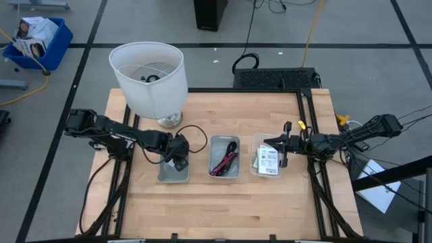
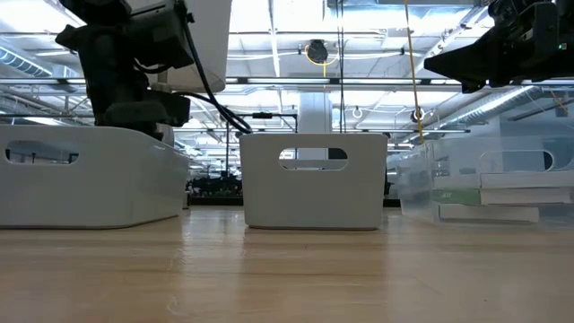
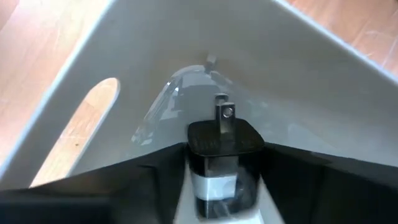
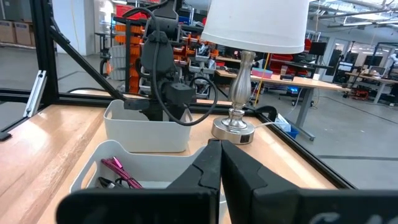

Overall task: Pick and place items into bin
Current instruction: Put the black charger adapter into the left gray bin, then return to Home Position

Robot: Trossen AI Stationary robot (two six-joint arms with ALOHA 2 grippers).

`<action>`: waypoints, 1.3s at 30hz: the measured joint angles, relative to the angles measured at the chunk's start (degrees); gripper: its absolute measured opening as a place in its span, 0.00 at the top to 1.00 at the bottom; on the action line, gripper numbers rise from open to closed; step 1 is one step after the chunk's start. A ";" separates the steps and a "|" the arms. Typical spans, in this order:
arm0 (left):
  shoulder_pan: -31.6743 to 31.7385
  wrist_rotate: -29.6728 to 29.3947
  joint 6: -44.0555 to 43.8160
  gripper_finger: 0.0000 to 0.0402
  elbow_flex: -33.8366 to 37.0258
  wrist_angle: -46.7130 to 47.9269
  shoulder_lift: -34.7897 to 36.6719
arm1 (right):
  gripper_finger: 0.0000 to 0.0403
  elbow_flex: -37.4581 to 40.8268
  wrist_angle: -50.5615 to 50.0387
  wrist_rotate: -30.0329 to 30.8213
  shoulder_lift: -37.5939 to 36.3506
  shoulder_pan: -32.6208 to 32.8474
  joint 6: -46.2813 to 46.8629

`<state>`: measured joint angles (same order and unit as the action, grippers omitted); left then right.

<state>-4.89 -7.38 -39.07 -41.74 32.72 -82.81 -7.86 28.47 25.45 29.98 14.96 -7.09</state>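
Inside the left bin (image 3: 292, 81), the left end effector (image 3: 219, 163) is letting go of a black plug (image 3: 225, 142).

Both arms are showing as dark, near-black chains of blocky, angular joint housings. The left arm (image 1: 115, 131) is trailing a thin black cable looping off near its wrist, and its claw (image 3: 205, 180) has 2 matte black fingers. The right claw (image 4: 219, 177) is presenting 2 smooth, tapering black fingers.
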 joint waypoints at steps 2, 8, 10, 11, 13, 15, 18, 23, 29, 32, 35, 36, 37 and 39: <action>-0.02 0.00 0.16 0.42 0.00 -0.01 0.00 | 0.99 0.00 0.02 0.00 0.00 0.00 0.00; -0.02 -0.12 1.37 0.30 0.00 -0.01 0.00 | 0.99 0.00 0.00 -0.01 0.00 0.00 0.00; -0.16 -0.13 2.92 0.31 -0.29 0.46 0.00 | 0.99 0.00 0.00 0.00 0.00 0.00 0.00; -0.32 -0.13 3.73 0.32 -0.81 1.18 0.00 | 0.99 0.00 0.00 0.00 0.00 0.00 0.00; -0.76 -0.13 5.14 0.35 -2.45 3.11 0.41 | 0.99 0.00 0.00 -0.02 0.00 0.00 -0.04; -1.19 -0.15 6.62 0.39 -4.84 5.95 1.14 | 0.99 0.00 0.00 -0.01 0.00 0.00 -0.29; -1.93 -0.17 8.65 0.45 -9.05 11.14 2.23 | 0.99 0.00 -0.02 -0.02 0.00 0.00 -0.97; -5.02 -2.36 14.03 0.59 -14.99 14.36 4.22 | 0.99 0.00 -0.16 -0.12 0.02 0.00 -2.18; -12.39 -3.70 25.34 0.89 -15.94 5.96 5.28 | 0.99 0.00 -0.91 -0.17 0.04 0.00 -3.67; -17.15 -5.57 34.19 0.98 -14.22 -1.76 5.29 | 0.99 0.60 -0.20 -2.10 0.04 -0.01 -4.28; -19.78 -7.15 43.91 0.97 -10.41 -12.79 5.29 | 0.99 2.32 2.98 -6.76 0.04 -0.30 -4.19; -19.87 -7.69 46.70 0.97 -9.06 -16.08 5.59 | 0.99 2.88 4.75 -8.02 -0.06 -0.64 -4.16; -19.65 -7.72 48.92 0.98 -7.64 -19.28 6.19 | 0.99 3.50 6.60 -8.43 -0.26 -1.12 -4.09; -17.68 -6.46 52.25 0.99 -4.90 -25.13 8.00 | 0.99 4.42 8.38 -8.70 -0.69 -2.75 -2.95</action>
<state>-22.56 -13.84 13.18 -46.64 7.59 -74.80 -3.44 36.85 16.75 29.29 12.21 -10.04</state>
